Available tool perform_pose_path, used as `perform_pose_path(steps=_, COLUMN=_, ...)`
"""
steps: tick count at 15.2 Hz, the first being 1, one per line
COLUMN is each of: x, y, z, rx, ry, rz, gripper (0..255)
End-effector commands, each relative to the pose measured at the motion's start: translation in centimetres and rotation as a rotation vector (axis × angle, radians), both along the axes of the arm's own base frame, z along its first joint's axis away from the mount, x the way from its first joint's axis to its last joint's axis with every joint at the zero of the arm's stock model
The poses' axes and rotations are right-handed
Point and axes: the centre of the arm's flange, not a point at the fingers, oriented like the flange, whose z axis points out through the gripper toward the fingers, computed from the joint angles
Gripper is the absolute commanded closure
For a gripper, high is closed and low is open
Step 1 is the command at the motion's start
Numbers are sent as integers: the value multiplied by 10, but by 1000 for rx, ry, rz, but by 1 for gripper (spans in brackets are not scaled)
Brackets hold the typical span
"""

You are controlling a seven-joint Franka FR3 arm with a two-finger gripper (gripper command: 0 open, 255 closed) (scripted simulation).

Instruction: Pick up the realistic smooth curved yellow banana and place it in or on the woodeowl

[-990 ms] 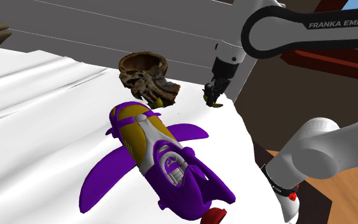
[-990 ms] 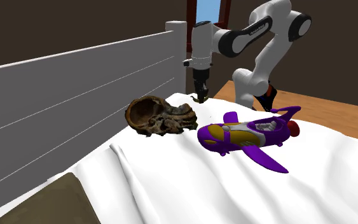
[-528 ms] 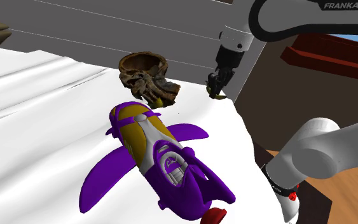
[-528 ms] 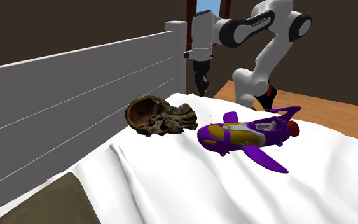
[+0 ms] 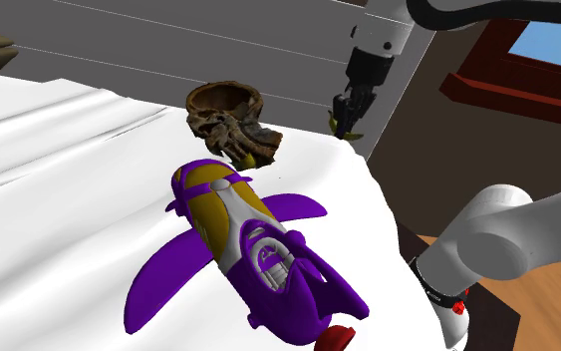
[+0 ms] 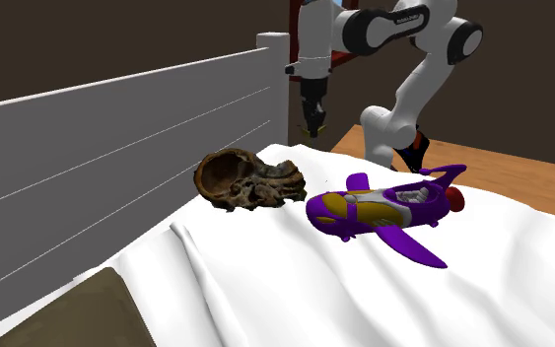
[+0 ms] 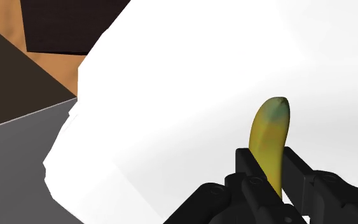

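A curved yellow banana (image 7: 270, 139) with a greenish tip stands clasped between my black fingers, high above the white bed sheet (image 7: 190, 102). My gripper (image 5: 348, 122) hangs in the air over the bed's far corner, shut on the banana (image 5: 347, 131), to the right of the bowl in the shoulder view. The dark brown carved wooden bowl (image 5: 226, 108) rests on the sheet near the headboard, its hollow facing up. In the second exterior view the gripper (image 6: 312, 124) hovers above and behind the bowl (image 6: 244, 181).
A large purple, white and yellow toy airplane (image 5: 249, 245) lies on the bed in front of the bowl. A grey slatted headboard (image 6: 117, 138) runs along the bed's far side. Wooden floor (image 6: 502, 173) lies beyond the bed by my stand.
My gripper has risen with the banana, lifting it off the sheet and higher above the bed's corner. Bowl and airplane have stayed put.
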Motion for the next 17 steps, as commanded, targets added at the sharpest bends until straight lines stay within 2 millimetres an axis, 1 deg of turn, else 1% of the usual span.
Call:
perform_pose_path(steps=1, x=0, y=1, z=10, rx=0, ry=0, rz=0, gripper=255)
perform_pose_path(steps=14, x=0, y=1, z=79, rx=0, ry=0, rz=0, gripper=255)
perform_pose_path(steps=17, x=33, y=23, z=78, rx=0, ry=0, rz=0, gripper=255)
